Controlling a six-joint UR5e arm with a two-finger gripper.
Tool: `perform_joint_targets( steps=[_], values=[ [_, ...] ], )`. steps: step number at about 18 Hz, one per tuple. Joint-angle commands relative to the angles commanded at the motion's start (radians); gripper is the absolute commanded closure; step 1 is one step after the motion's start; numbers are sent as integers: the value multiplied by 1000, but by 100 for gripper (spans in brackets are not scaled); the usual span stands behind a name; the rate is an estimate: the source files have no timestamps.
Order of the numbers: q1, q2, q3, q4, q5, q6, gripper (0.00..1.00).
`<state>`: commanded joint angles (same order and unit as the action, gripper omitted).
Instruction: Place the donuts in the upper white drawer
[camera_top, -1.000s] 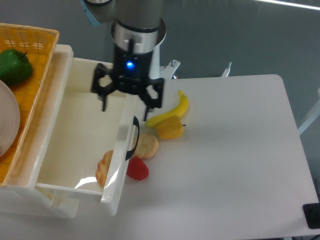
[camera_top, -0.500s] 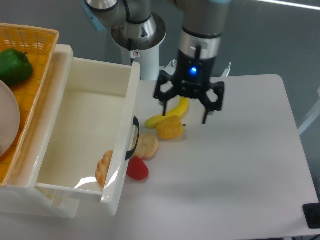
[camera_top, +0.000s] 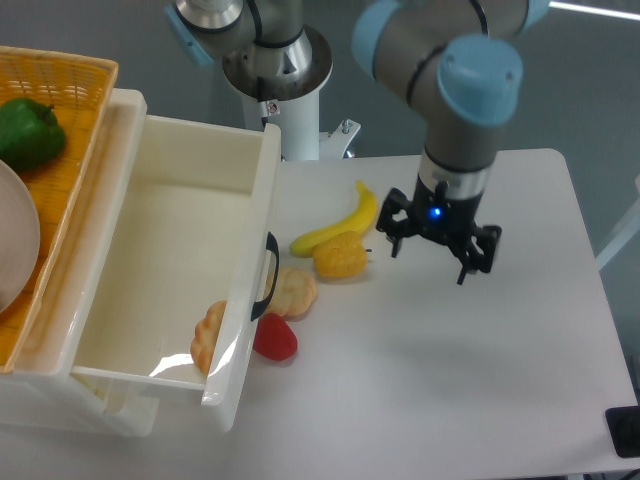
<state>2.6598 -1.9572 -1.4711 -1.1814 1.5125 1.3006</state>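
Note:
The upper white drawer (camera_top: 150, 250) stands pulled open at the left, its black handle (camera_top: 268, 275) on the front. One tan donut (camera_top: 209, 333) lies inside it against the front wall. A second donut (camera_top: 293, 291) lies on the table just outside the handle. My gripper (camera_top: 430, 255) hangs open and empty over the table, right of the yellow pepper (camera_top: 341, 256) and well right of the outside donut.
A banana (camera_top: 339, 222) lies behind the yellow pepper. A red lump (camera_top: 274, 339) sits by the drawer front. An orange woven basket (camera_top: 45, 180) with a green pepper (camera_top: 28, 130) and a white plate stands at the far left. The arm's base (camera_top: 277, 70) is behind the drawer.
My gripper has moved from above the drawer's right wall rightward and forward, past the banana and pepper, staying open and empty. The donuts have not moved.

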Motion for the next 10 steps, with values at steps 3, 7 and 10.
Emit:
perform_joint_targets(
  steps=[3,7,10],
  values=[
    [8,-57,3,64,18,52,0],
    [8,-120,14,101,80,92,0],
    [8,-143,14,118,81,109,0]
  ],
)
